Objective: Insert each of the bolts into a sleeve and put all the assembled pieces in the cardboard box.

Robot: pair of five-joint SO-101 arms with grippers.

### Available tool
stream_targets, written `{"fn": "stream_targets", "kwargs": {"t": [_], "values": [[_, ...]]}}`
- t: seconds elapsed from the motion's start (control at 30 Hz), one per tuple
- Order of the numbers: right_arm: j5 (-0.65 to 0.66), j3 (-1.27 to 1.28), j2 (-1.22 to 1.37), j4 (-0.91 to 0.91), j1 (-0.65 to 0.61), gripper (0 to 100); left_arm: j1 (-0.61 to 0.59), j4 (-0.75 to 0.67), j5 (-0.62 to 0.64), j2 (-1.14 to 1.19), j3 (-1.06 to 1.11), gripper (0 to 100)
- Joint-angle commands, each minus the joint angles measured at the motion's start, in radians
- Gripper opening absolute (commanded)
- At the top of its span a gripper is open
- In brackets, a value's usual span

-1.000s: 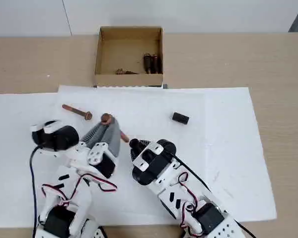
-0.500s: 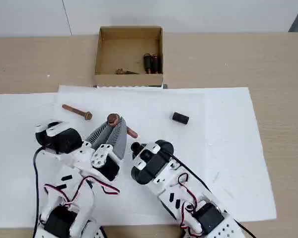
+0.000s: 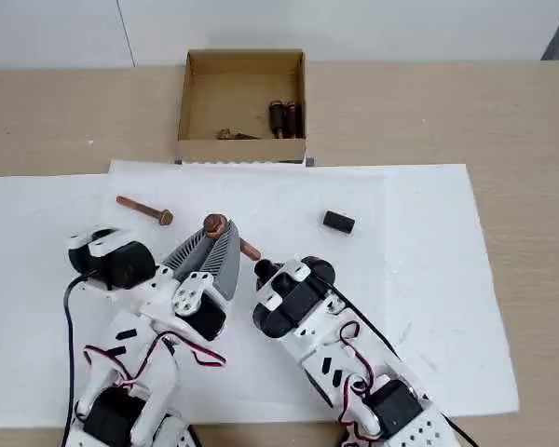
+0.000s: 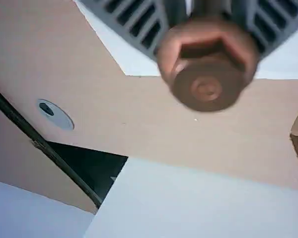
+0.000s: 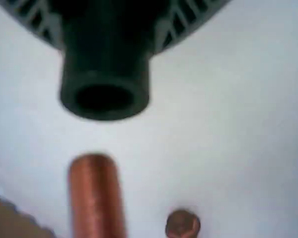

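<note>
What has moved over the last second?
The left gripper, shut on a bolt, shifted right, toward the right gripper. The right gripper holds a black sleeve and also edged right. Nothing was picked up or released. The loose bolt, the loose sleeve and the cardboard box stayed put.

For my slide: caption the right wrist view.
Right end effector grips a black sleeve near a copper bolt, over white paper.

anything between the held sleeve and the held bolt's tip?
Nothing. In the right wrist view the sleeve and bolt tip stand apart, bare paper behind the gap.
</note>
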Motion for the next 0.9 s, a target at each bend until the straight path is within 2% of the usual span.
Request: {"fn": "stream_targets", "kwargs": {"t": [0.0, 0.17, 0.33, 0.5, 0.6, 0.87], "values": [[0.015, 0.015, -0.012, -0.056, 0.008, 0.4, 0.005, -0.028, -0.003, -0.009, -0.005, 1], [0.063, 0.015, -0.012, -0.061, 0.008, 0.4, 0.009, -0.028, -0.003, -0.009, -0.004, 1], [0.063, 0.015, -0.012, -0.061, 0.008, 0.4, 0.074, 0.032, -0.003, -0.009, -0.002, 1], [0.063, 0.015, -0.012, -0.061, 0.012, 0.4, 0.071, 0.081, -0.011, -0.009, -0.004, 1], [0.063, 0.015, -0.012, -0.061, 0.012, 0.4, 0.069, 0.080, -0.048, -0.011, -0.005, 1], [0.066, 0.012, -0.012, -0.062, 0.007, 0.4, 0.060, 0.087, -0.051, -0.009, -0.002, 1]]}}
